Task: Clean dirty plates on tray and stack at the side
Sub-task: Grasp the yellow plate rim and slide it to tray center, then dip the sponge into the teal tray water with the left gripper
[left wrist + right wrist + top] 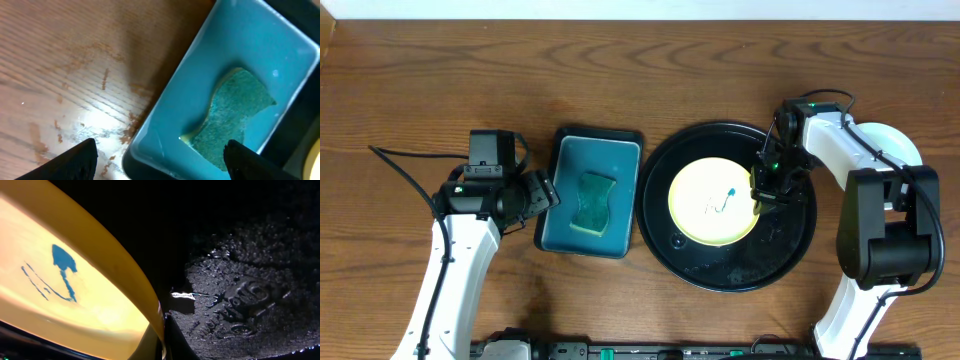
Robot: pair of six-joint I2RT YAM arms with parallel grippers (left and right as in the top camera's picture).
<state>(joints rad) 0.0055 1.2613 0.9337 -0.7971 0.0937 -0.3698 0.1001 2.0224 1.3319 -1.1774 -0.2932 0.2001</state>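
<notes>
Green sponge (235,117) lies in the teal tray (200,75) on wood tabletop (60,60); jaws spread wide, apparently above.

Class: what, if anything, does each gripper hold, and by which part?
The right gripper pinches the yellow plate by its right rim; the left gripper holds nothing.

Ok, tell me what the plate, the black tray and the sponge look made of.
Plate: likely plastic or melamine, smooth pale yellow.
Black tray: probably moulded plastic, glossy, pebbled floor with embossed lettering.
Sponge: foam with a rough green scouring face.
</notes>
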